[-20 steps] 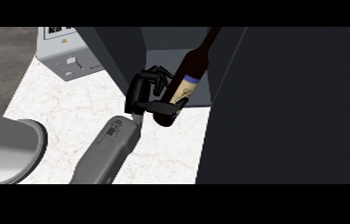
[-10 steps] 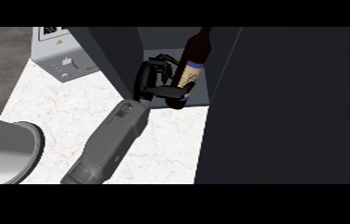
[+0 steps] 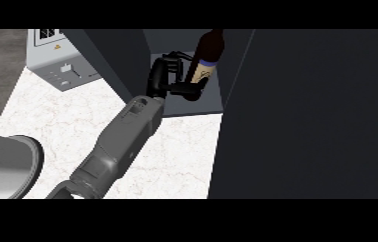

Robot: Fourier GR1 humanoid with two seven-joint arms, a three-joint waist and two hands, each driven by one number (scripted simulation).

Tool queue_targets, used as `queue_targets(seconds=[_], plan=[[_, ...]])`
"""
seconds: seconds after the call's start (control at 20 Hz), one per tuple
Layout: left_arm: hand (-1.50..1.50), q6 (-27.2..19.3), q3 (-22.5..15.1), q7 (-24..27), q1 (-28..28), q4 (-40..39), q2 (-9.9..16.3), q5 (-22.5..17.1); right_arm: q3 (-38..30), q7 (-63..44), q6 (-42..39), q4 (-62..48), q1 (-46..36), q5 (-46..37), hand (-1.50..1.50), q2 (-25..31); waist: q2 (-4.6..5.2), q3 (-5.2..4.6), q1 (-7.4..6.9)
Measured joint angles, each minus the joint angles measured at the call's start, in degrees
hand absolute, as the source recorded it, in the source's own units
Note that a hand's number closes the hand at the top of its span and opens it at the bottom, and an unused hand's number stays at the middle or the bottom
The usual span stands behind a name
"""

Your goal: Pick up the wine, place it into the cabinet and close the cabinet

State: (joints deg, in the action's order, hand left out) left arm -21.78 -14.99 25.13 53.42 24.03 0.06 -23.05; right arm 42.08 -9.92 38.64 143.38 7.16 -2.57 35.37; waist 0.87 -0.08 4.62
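the wine bottle (image 3: 205, 61) stands nearly upright inside the open cabinet (image 3: 177, 51), neck up and leaning slightly right, its top cut off in shadow; dark glass, blue band, cream label. the left hand (image 3: 166, 78) curls round its lower body, the base showing just below the thumb

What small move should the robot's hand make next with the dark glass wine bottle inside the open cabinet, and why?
Probably lower the dark glass wine bottle onto the grey cabinet floor and then uncurl the fingers. The black hand is curled round the bottle's lower part, already inside the opening, and the dark cabinet door stands open.
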Motion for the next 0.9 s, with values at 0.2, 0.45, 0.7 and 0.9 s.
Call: queue_targets(seconds=[0.2,0.45,0.7,0.9], plan=[[1.5,-0.03,2.15,0.44,2.42,-4.02,-0.03,-1.89,0.5,1.49,-0.25,-0.02,1.3,0.3,-1.5,0.26,0.14,0.0,0.43],[1.5,0.3,4.32,1.66,4.87,-8.64,0.3,-3.05,0.57,3.27,-1.05,-0.16,2.38,0.76,-1.5,0.48,0.49,0.02,1.17],[1.5,-0.36,5.89,3.95,6.7,-12.03,1.08,-3.21,0.85,5.31,-1.71,-0.27,3.43,1.14,-1.5,0.59,0.77,0.02,1.64],[-1.5,-1.44,6.16,4.58,8.81,-14.37,1.92,-2.48,0.76,6.47,-2.27,-0.34,4.14,1.45,-1.5,0.75,0.88,0.02,1.75]])
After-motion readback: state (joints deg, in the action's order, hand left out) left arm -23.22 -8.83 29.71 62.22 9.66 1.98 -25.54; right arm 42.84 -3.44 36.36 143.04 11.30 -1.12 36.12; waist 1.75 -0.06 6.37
